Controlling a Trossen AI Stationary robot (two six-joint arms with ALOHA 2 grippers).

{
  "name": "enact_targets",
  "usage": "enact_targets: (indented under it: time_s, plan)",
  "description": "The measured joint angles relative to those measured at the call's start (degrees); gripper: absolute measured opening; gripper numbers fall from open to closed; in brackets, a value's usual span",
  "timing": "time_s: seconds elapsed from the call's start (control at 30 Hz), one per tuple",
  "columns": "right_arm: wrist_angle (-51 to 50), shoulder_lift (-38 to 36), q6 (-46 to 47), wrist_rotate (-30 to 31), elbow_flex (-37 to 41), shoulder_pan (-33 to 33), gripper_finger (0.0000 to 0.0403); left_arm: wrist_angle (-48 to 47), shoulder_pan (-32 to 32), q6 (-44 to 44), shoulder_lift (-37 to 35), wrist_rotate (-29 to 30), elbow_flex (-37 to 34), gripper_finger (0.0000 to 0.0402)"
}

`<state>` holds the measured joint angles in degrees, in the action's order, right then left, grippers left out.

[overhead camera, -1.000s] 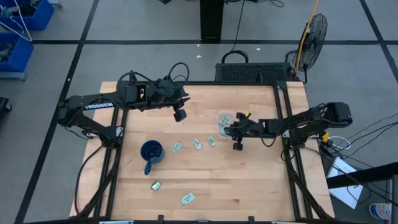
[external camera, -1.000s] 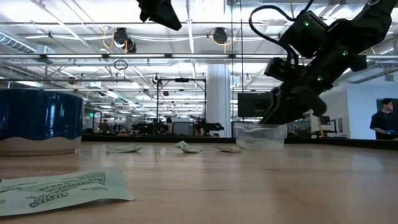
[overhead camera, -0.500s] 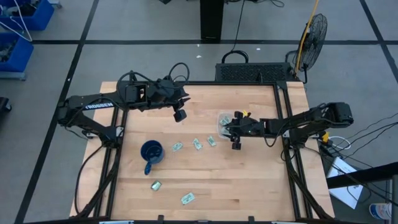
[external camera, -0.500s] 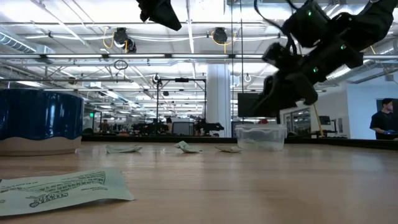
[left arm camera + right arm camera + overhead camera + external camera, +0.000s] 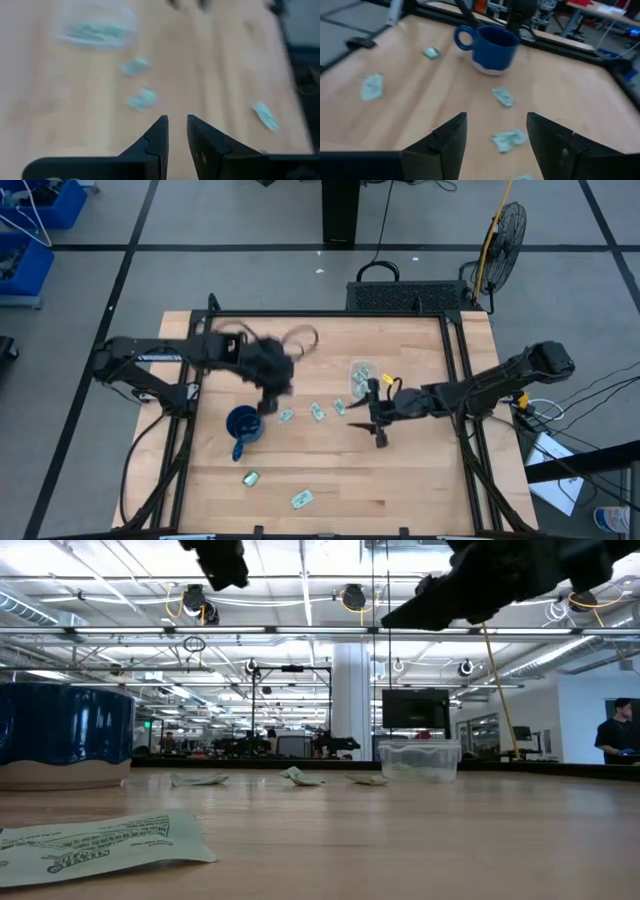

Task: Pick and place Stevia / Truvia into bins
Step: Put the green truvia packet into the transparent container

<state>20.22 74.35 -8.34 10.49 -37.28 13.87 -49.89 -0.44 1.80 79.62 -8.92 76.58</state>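
Observation:
Three pale green Stevia packets (image 5: 317, 412) lie flat in a row mid-table, and two more (image 5: 250, 477) sit toward the near edge. The clear bin (image 5: 362, 372) stands on the table with packets inside it. My left gripper (image 5: 268, 392) hovers blurred beside the blue mug, its fingers (image 5: 177, 125) narrowly open over a loose packet (image 5: 142, 98). My right gripper (image 5: 362, 418) is near the row's right end, raised above the table (image 5: 470, 590). It is half open (image 5: 496, 125) and empty, with a packet (image 5: 507, 140) showing between its fingers.
A dark blue mug (image 5: 243, 423) stands left of the packet row, close under my left arm. A large near packet (image 5: 100, 840) lies in the foreground of the low view. Bare wood lies along the right and near sides, inside the black frame rails (image 5: 455, 380).
My left gripper has swept from the table's far-left part toward the near edge, ending beside the mug. My right gripper has risen from the bin and moved toward the near edge and a little left, over the packet row. No packet or the bin has moved.

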Motion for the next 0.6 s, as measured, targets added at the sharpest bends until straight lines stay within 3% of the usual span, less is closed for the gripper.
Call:
enact_targets:
  time_s: [0.17,0.3,0.43,0.6]
  plan:
    - [-0.1,0.0,3.0,0.0,0.0,2.7,0.0197,-0.5,-11.9,3.0,0.0,-1.2,-6.6,0.0076]
    - [-0.3,0.0,3.1,0.1,0.0,3.4,0.0197,1.7,-20.8,14.8,0.0,-0.3,-14.8,0.0076]
    - [-0.3,0.0,2.6,0.1,0.0,3.4,0.0197,7.6,-27.5,29.3,0.0,1.2,-22.3,0.0076]
    - [1.5,0.0,-3.6,0.2,0.0,2.3,0.0197,17.8,-32.2,33.8,0.0,1.5,-29.2,0.0076]
